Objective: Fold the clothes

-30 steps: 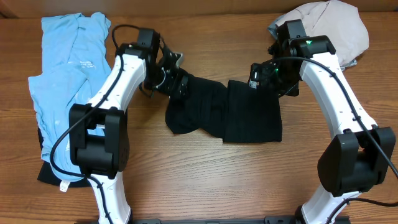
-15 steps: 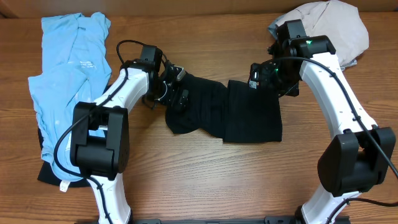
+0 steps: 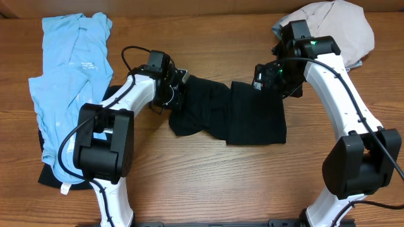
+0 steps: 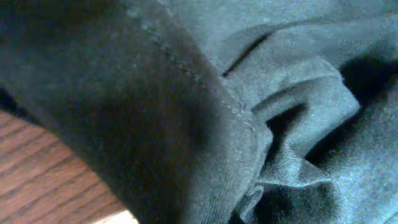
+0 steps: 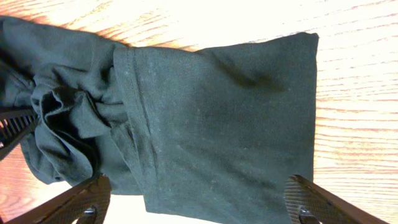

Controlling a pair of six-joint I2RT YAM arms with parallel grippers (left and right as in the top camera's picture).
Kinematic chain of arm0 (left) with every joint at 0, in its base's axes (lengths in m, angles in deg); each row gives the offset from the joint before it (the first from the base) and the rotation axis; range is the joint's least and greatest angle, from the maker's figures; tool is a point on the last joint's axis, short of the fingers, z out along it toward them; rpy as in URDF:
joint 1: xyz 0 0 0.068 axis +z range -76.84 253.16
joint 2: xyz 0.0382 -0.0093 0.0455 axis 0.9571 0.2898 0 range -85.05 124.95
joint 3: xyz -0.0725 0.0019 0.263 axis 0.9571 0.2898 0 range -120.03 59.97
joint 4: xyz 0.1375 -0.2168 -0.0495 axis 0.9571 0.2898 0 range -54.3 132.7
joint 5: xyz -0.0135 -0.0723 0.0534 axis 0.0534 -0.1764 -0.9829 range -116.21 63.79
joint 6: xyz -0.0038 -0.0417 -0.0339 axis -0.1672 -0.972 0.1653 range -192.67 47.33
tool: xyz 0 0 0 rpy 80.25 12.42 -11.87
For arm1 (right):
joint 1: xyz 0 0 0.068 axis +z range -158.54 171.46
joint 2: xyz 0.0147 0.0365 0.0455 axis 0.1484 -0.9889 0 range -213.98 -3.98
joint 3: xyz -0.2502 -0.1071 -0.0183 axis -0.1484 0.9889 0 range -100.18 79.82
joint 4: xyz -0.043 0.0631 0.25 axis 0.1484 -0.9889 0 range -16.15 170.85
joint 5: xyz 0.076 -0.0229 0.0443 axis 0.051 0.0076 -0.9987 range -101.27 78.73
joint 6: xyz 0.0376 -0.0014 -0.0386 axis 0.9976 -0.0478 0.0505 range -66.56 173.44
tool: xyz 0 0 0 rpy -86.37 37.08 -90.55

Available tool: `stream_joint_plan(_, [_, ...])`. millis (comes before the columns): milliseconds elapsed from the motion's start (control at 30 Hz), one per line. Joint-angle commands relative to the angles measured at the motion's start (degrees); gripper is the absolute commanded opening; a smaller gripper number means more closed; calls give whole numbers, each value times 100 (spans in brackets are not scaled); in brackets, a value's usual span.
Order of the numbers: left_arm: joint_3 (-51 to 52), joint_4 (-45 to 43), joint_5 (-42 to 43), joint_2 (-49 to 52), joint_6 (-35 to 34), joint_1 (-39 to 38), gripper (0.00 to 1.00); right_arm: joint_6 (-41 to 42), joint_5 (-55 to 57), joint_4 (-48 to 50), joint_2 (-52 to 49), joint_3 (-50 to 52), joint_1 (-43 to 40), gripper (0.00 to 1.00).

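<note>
The black shirt [image 3: 233, 120] lies partly folded and bunched at the middle of the table; its right half is flat, its left half crumpled. My left gripper [image 3: 176, 94] is pressed into the shirt's crumpled left end and shut on that fabric. Black cloth [image 4: 186, 112] fills the left wrist view and hides the fingers. My right gripper [image 3: 264, 78] hangs over the shirt's upper right edge. In the right wrist view the right gripper [image 5: 199, 202] stands open, its fingers [image 5: 81, 198] wide apart above the flat black panel [image 5: 217, 112], holding nothing.
A light blue shirt [image 3: 66, 75] lies spread along the left side, with another black piece [image 3: 53, 173] sticking out under its lower end. A beige bundle [image 3: 334, 25] sits at the back right corner, just behind the right arm. Bare wood shows in front of the black shirt.
My left gripper moved right and down into the shirt's left end and went from open to shut on the fabric. The right arm has stayed where it was.
</note>
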Motion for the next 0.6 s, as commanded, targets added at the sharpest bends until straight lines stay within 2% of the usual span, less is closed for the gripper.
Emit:
stream_joint_plan(0, [-116,337,-951,105,-345,192,4,-11,57,20,138,-81,17,91])
stream_joint_plan(133, [-723,1032,-1296,63,-356,612,4,-11,57,22,138,-81,17,91])
stream_joint_plan(300, [-1928,2096,-1303,57,-197,1078,4,-11,59,46,138,-81,17,91])
stream_joint_plan(433, [-2844,2839,-1305,57,-17,1060,4,-11,57,109,138,-81,17,91])
stream_joint_plan(567, [-3416,3331,-1327,57,184,693,4,-13,59,109,138,-81,17,91])
